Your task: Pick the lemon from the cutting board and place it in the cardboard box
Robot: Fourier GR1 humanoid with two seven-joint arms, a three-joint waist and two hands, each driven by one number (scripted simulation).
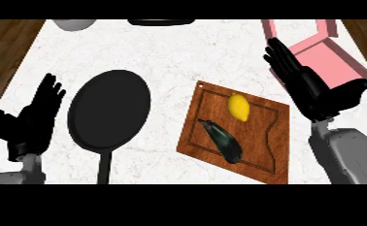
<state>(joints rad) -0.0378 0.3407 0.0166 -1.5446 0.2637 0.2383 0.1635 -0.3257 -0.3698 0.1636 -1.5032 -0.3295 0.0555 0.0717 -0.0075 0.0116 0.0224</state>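
1. Countertop [186, 50] of white marbled stone fills most of the head view, with dark wood showing along its far left and far right edges.
2. Cutting board [258, 137] of reddish-brown wood lies right of centre, turned at an angle, with a groove running round inside its rim.
3. Frying pan [109, 109], black and round, lies left of centre, its long handle pointing toward the lower edge of the view.
4. Cardboard box [331, 61], pink and open with flaps raised, sits at the upper right of the counter, beyond the board and apart from it.
5. Right hand [305, 82], black on a grey forearm, is raised at the right side between the board and the box. Its fingers are straight and spread, holding nothing, and it partly covers the box's near side.
6. Left hand [32, 118], also black, shows near the left edge beside the pan, open with fingers up, holding nothing.
7. Eggplant [221, 140], dark and long, lies slantwise on the board's near half.
8. Lemon [239, 106], yellow and oval, lies on the board's far half, just beyond the eggplant's stem end and apart from both hands.
9. Pale bowl [74, 24] and a dark flat object [161, 22] are cut off by the upper edge.
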